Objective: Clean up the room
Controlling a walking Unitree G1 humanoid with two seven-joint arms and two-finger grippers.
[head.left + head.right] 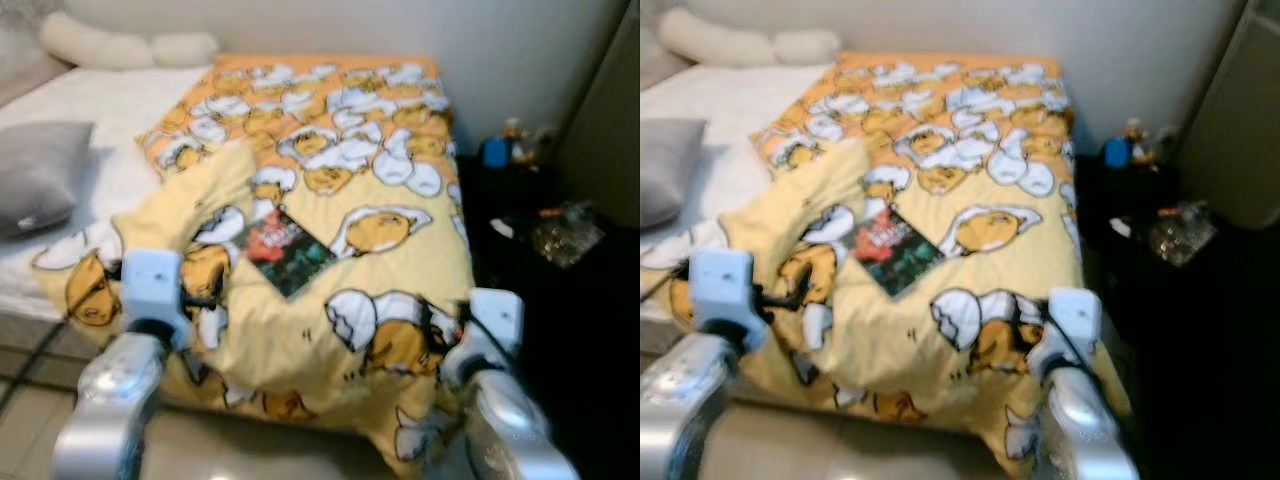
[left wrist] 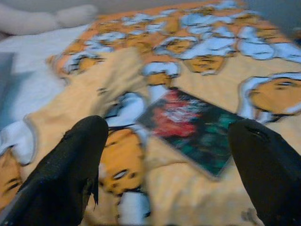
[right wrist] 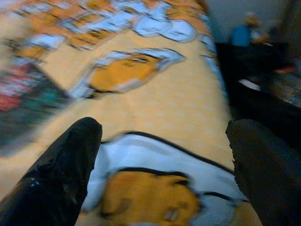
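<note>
A dark book [image 1: 285, 249] is lying flat on the yellow blanket [image 1: 400, 270] of the bed [image 1: 120, 110], its long axis running diagonally from far left to near right. Left tool [image 2: 169, 155] and right tool [image 3: 162, 160] are hovering spread apart over the near edge.

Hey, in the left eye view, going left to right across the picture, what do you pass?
Grey pillow → left gripper → dark book on the yellow blanket → right gripper → crinkled clear bag on the dark nightstand.
</note>
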